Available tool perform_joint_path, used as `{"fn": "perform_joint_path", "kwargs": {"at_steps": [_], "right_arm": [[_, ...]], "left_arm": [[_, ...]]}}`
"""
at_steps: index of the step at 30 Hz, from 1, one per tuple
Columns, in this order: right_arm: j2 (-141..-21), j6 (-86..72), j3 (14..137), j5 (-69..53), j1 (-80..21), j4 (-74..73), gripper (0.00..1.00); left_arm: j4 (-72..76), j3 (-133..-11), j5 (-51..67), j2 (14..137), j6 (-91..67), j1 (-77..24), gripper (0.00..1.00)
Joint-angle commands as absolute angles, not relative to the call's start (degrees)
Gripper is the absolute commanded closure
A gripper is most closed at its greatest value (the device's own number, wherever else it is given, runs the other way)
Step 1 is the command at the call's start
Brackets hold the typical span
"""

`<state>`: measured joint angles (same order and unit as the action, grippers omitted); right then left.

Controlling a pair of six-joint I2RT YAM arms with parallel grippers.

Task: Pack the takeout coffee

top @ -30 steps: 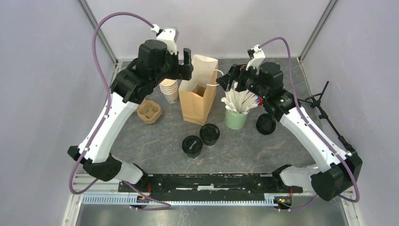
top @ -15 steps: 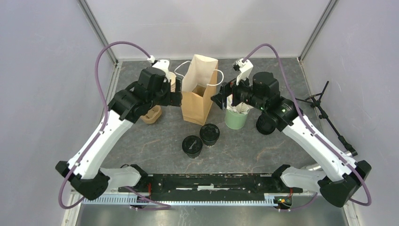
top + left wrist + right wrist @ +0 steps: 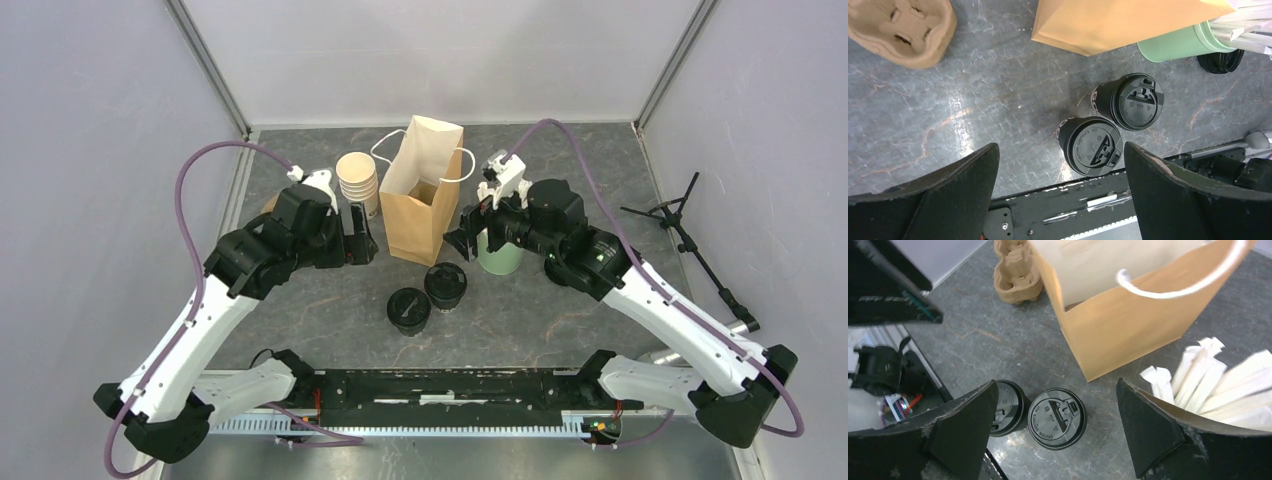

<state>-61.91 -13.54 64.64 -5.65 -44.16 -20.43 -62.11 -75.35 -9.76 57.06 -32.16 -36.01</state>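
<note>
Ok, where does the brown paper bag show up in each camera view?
Top external: the brown paper bag stands upright at centre back.
Left wrist: only its lower part, along the top edge.
Right wrist: upper centre to right, open mouth and white handle showing.
Shared landmark: the lidded cup nearer the bag, just in front of it.

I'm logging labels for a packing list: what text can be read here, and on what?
"CAUTION CONTENTS HOT": embossed on the black lid nearest the arm bases.
Other black lid: embossed marks, too small to read.
White letters on the side of its cup: partly hidden, unreadable.
Paper bag: no print visible.
</note>
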Motion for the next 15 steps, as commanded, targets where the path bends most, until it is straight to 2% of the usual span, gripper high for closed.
{"fn": "perform_joint_path", "kwargs": {"at_steps": [1,4,8,15], "right_arm": [[-62.55,-5.06,63.96,-7.08,-48.34,-18.68,0.06],[-63.45,5.05,64.1,-7.93,-51.47,-21.02,0.06],[-65.09,13.49,63.85,-7.87,-53.91,-25.11,0.02],[-62.18,22.72,52.96,-10.28,-54.04,-20.44,0.02]], "left_arm": [[-59.99,-74.48,-8.44,56.02,-40.13,-35.59,0.0],[-57.21,-73.78,-6.47,56.64,-41.61,-35.08,0.0],[-53.07,-74.08,-8.28,57.6,-48.99,-34.1,0.06],[-47.42,-75.47,-9.6,59.43,-61.42,-31.19,0.08]]}}
